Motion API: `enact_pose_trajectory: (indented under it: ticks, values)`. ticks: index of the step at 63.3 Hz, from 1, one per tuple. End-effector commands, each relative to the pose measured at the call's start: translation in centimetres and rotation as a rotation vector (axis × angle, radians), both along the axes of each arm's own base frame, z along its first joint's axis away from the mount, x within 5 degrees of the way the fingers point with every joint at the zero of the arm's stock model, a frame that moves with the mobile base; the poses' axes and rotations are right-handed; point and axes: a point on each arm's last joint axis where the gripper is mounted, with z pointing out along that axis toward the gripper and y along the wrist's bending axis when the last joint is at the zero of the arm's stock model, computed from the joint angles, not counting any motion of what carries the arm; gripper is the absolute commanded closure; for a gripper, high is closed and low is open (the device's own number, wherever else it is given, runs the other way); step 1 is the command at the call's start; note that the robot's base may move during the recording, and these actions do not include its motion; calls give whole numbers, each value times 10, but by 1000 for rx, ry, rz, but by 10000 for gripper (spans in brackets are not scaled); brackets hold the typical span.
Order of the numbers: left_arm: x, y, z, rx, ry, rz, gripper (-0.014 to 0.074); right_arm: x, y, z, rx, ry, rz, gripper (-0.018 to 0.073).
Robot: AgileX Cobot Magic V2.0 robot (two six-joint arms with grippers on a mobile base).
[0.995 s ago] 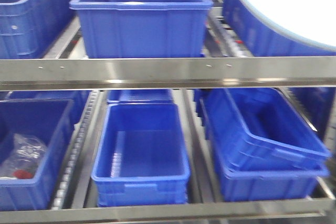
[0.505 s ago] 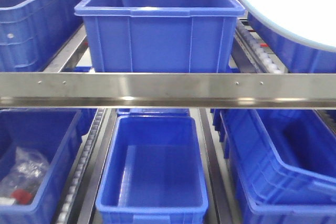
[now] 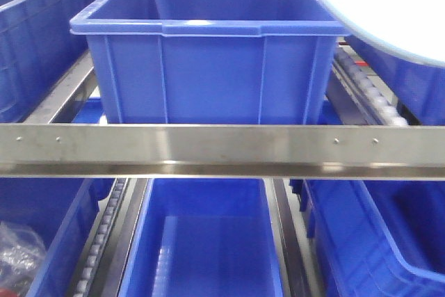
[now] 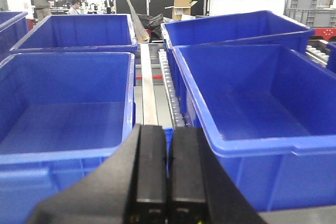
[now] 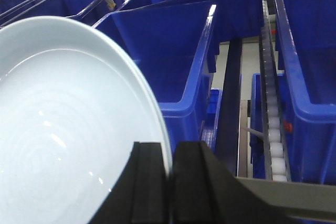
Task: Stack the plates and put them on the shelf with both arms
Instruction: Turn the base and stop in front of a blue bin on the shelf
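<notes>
Right gripper [image 5: 169, 182]: pads pinched onto rim of glossy pale bluish-white round plate [image 5: 63, 129], held up well short of stainless steel rack shelf [image 3: 222, 145], above and right of large blue plastic crate [image 3: 208, 60]. Single plate or stacked pair: cannot tell. Left gripper [image 4: 168, 182]: pads pressed together, nothing between, facing blue crates. Judged late stage: plate carried toward shelf, not yet set down. Remaining: approach, placement and release.

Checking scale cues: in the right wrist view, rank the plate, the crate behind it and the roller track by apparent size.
1. plate, though nearness to the camera inflates it
2. crate
3. roller track
</notes>
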Motion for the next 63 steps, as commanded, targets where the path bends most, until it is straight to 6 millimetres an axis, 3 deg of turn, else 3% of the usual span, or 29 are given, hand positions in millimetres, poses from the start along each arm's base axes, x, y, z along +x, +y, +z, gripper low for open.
enact_pose_trajectory:
  ticks: [1,63]
  values:
    - [-1,2,16,-26,-99,18,516,-1,-2,19,26,-124,-21,510]
    - [-1,2,16,-26,-99,18,516,-1,-2,19,26,-124,-21,510]
